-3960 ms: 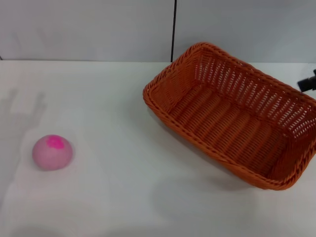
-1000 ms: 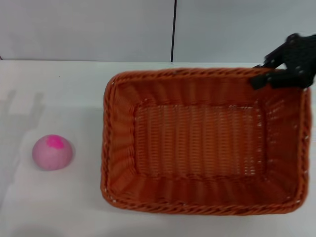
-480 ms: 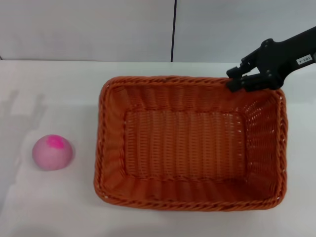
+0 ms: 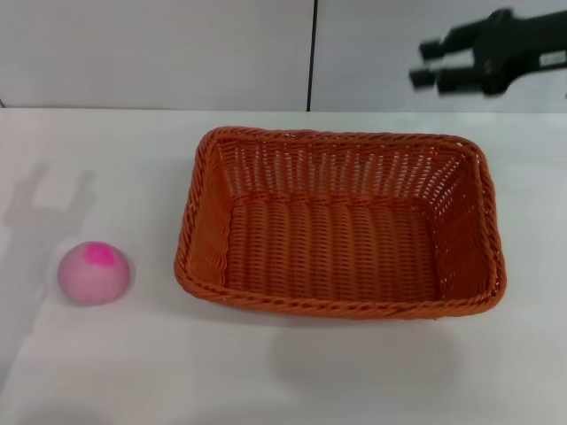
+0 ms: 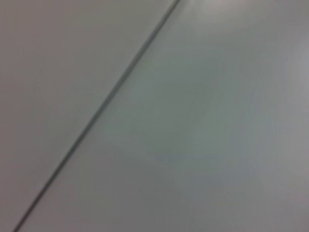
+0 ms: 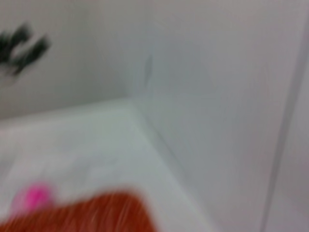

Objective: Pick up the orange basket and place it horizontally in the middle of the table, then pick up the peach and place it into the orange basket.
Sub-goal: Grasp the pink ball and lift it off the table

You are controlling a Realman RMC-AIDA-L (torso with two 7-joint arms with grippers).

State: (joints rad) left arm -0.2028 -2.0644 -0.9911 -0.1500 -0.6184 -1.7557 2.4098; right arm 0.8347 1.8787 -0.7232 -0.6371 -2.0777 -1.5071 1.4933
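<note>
The orange basket (image 4: 340,140) lies flat and lengthwise across the middle of the white table (image 4: 266,372), with nothing inside it. The pale pink peach (image 4: 95,273) with its magenta patch rests on the table to the basket's left, apart from it. My right gripper (image 4: 427,64) hovers open and empty above the basket's far right corner, in front of the wall. The right wrist view shows a blurred piece of the basket (image 6: 87,215) and the peach (image 6: 31,197). A dark blurred shape (image 6: 21,46) far off in that view looks like my left gripper.
A grey wall with a dark vertical seam (image 4: 312,53) stands behind the table. The left wrist view shows only wall with that seam (image 5: 96,113). An arm's shadow (image 4: 44,199) falls on the table's left side.
The basket has been turned, moved to the middle and set down flat. My right gripper has let go of its far rim and risen up and away.
</note>
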